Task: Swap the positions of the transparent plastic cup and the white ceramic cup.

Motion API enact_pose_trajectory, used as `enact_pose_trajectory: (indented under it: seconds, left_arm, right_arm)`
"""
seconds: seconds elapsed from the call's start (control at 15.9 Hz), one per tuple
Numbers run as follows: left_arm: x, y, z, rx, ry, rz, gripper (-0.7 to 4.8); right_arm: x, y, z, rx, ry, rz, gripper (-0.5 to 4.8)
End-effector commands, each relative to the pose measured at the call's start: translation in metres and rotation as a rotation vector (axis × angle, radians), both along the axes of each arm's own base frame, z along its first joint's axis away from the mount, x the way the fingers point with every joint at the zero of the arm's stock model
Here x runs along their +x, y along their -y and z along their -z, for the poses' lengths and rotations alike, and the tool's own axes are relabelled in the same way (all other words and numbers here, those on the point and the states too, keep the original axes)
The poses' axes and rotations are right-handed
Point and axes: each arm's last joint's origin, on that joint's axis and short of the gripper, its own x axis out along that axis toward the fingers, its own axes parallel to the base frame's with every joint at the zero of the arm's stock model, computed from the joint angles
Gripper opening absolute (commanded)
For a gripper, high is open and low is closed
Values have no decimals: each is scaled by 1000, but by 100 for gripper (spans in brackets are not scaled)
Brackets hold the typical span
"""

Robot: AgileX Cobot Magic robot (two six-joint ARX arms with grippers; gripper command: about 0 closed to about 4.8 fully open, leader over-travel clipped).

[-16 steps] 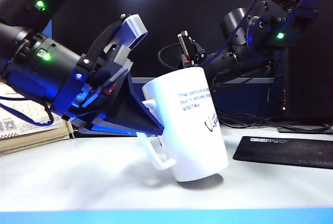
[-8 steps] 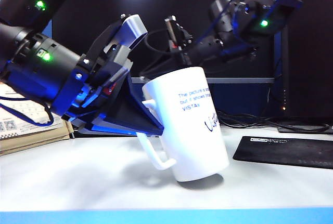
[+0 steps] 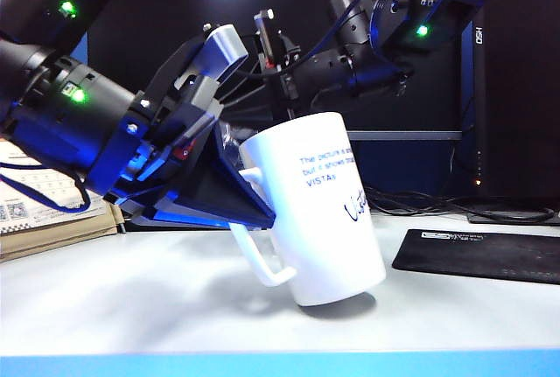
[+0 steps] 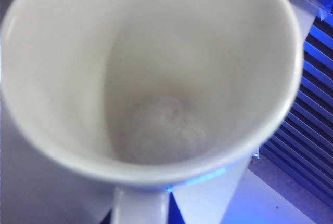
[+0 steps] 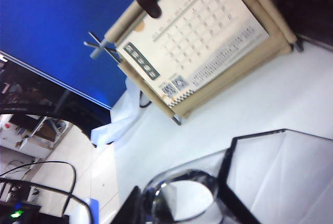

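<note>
Surface [image 3: 175, 307] pale and broad, carrying the tilted white ceramic cup [image 3: 315, 211] near its middle. Left gripper [image 3: 249, 186] reaching in from the left side, fingers [image 3: 236, 198] narrowed on the mug's loop handle; mug leaning rim toward that arm, base edge apparently touching down. Right gripper [image 5: 182, 203] up behind the mug, clear of the surface, fingers closed on the transparent plastic cup [image 5: 179, 195] (only a clear rim and shiny body show in the wrist view). Probably mid-swap: each cup with its own arm, places not yet exchanged. Mug glossy, tall, blue script on its flank, empty inside [image 4: 156, 130]. Desk calendar [image 5: 208, 42] lying beyond.
</note>
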Motion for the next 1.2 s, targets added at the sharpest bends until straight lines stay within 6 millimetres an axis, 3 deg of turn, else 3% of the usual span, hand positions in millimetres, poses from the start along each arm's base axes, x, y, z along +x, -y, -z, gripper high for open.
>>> enact_pose_trajectory:
  seconds: [0.06, 0.19, 0.38, 0.63, 1.07, 1.2]
  left_arm:
    - [-1, -1, 3, 22, -19, -9, -6]
    - [-1, -1, 3, 21, -22, -10, -6]
    - [-1, -1, 3, 24, -27, -13, -6]
    - [-1, -2, 4, 28, -22, -21, -6]
    - [0, -2, 4, 37, -9, -15, -6]
    - [-1, -2, 4, 41, -15, -13, -6]
  right_arm:
    - [17, -11, -26, 78, 54, -81, -2]
    - [24, -21, -35, 94, 79, -107, -2]
    - [20, -36, -40, 106, 368, -191, -2]
    - [15, -48, -38, 62, 548, -162, -1]
    - [-6, -91, -18, 101, 606, -276, -1]
    - [-5, -92, -16, 110, 624, -268, -1]
